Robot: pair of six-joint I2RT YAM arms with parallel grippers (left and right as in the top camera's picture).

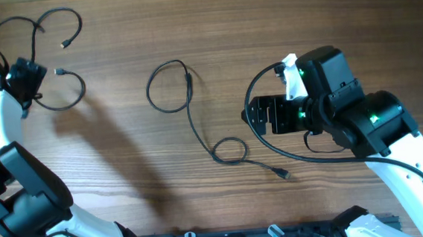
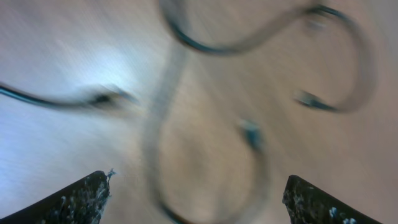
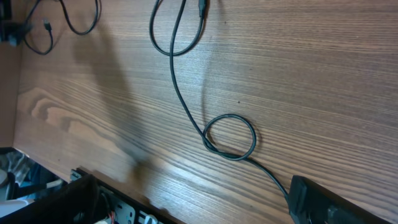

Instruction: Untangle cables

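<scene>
Cables [image 1: 188,105] lie looped, mid-frame and upper left (overhead view); left gripper [image 2: 199,199] and right gripper [image 3: 196,190] are spread wide, holding nothing.

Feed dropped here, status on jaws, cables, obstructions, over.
Left gripper jaws open over corner cables. Right gripper jaws open, empty. Middle cable lies apart, two loops. No obstruction seen.

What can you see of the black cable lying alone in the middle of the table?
The middle cable is a thin, black, flexible cord lying slack on the wooden table. Its upper part curls into a wide loop, then it runs down to a small closed loop and ends in a small plug. Only the table touches it.
</scene>
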